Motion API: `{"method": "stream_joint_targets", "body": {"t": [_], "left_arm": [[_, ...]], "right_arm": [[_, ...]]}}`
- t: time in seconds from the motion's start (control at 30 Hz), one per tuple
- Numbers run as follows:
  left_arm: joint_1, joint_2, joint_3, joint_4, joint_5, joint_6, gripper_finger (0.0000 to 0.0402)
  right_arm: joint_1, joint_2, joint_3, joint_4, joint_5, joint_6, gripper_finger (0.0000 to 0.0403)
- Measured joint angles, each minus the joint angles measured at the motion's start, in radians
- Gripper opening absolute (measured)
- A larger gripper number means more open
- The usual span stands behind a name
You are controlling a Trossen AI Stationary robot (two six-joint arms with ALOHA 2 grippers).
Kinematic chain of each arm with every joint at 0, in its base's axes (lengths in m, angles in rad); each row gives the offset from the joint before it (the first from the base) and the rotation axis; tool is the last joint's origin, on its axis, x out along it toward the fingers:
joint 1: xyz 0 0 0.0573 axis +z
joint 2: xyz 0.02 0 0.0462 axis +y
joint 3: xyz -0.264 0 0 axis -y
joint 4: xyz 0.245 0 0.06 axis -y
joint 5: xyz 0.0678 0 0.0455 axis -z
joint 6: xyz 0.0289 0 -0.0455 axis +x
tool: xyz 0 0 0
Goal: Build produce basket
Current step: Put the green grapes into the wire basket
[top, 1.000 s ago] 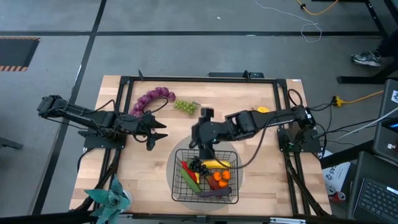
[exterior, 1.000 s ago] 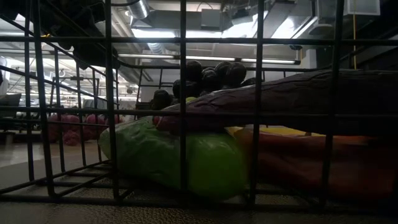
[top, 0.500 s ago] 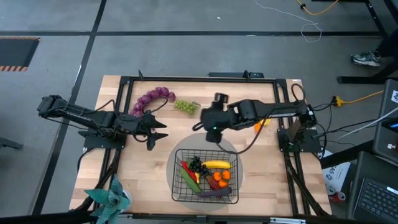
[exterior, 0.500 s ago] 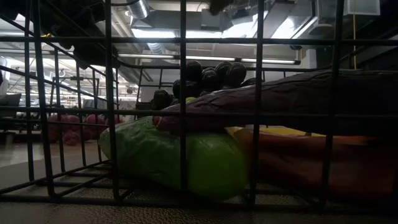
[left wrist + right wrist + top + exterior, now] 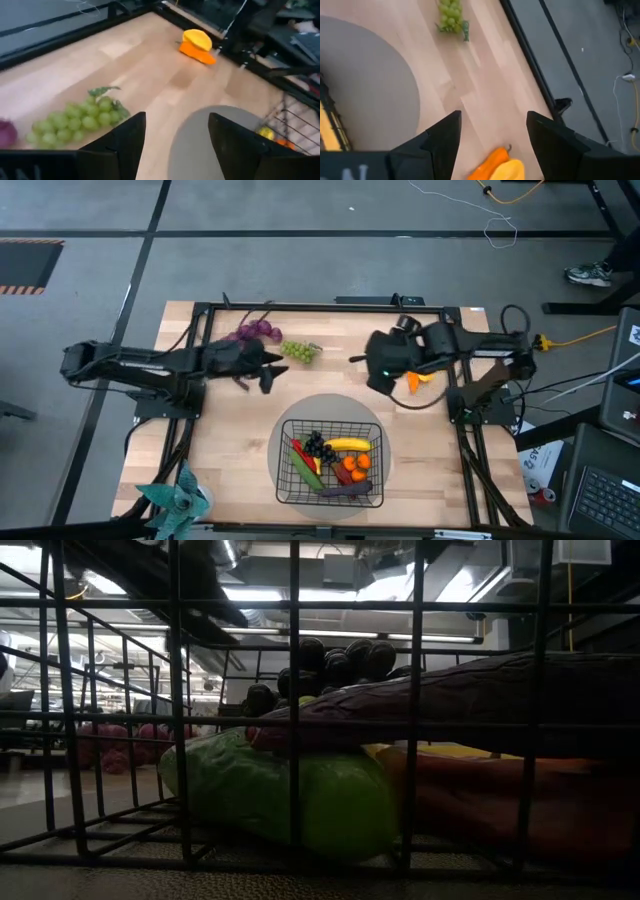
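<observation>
Seen from overhead: black wire basket [image 5: 331, 464] on round grey mat [image 5: 330, 405], lower centre of frame, already loaded with dark grapes [image 5: 317, 445], banana [image 5: 347, 445], red chili [image 5: 301, 457], cucumber [image 5: 309, 472], tangerines [image 5: 351, 467] and eggplant [image 5: 343, 491].

Left gripper [image 5: 270, 370] at upper left of centre, fingers about half open and empty, just beside green grapes [image 5: 299, 351], with purple grapes [image 5: 254, 331] close behind. Right gripper [image 5: 362, 360] at upper right of centre, fingers likewise about half open and empty, near orange pepper [image 5: 414, 378] at right edge of table [image 5: 230, 440].

Four pieces left outside basket, so task judged well along but unfinished.

Risks from here: soft, lumpy grape bunch slipping or shedding from a two-finger pinch; neighbouring purple bunch knocked toward table frame during approach; pepper, tapered and smooth, rolling away under an off-centre grasp; both arms converging on crowded basket and clashing above it, or release onto piled fruit sending a piece over the rim.
</observation>
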Motion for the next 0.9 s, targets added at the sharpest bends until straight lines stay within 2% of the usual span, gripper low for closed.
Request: {"method": "stream_joint_targets", "body": {"t": [0.13,0.33,0.47,0.67,0.9], "left_arm": [[0.096,0.133,0.097,-0.098,0.092,0.135,0.0211],[0.188,0.312,0.273,-0.354,0.094,0.353,0.0217],[0.220,0.401,0.327,-0.391,0.094,0.496,0.0217],[0.268,0.493,0.359,-0.386,0.116,0.655,0.0217],[0.355,0.631,0.443,-0.419,0.197,0.706,0.0217]], "right_arm": [[0.048,-0.089,-0.111,0.004,0.010,0.106,0.0226],[0.133,-0.209,-0.336,0.009,0.010,0.344,0.0226],[0.184,-0.257,-0.484,0.074,0.008,0.481,0.0226],[0.250,-0.271,-0.663,0.281,-0.038,0.534,0.0226],[0.291,-0.271,-0.796,0.541,-0.044,0.530,0.0226]]}}
